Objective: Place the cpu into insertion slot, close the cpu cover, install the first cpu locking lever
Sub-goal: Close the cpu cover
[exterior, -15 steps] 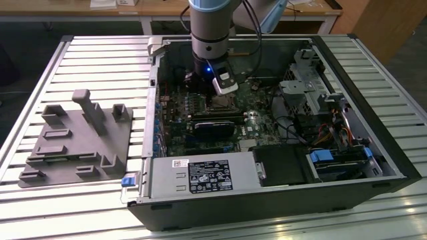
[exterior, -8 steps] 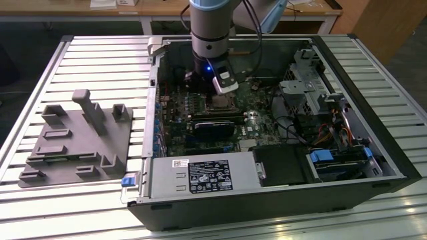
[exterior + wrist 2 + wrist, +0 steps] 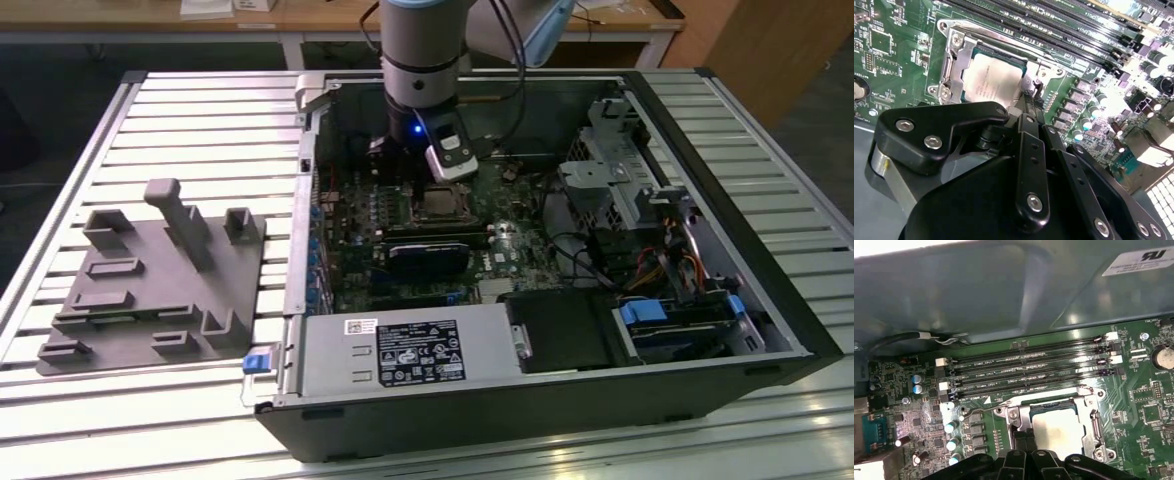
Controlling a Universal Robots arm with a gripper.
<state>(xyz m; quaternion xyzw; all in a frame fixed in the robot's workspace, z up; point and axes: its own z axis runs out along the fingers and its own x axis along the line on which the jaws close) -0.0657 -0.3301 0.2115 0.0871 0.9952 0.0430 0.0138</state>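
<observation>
one arm reaches down into an open computer case in the upper middle of the exterior view. the case stands on a slatted table, with a grey fixture at the exterior view's left. in both wrist views the gripper has its two narrow fingers pressed together, no gap showing, tips at the socket's edge. the cpu lies flat in the insertion slot, pale face up. the cpu cover lies down around it as a silvery frame. a thin wire lever runs between the cover and the long memory slots; whether it is latched cannot be told.
</observation>
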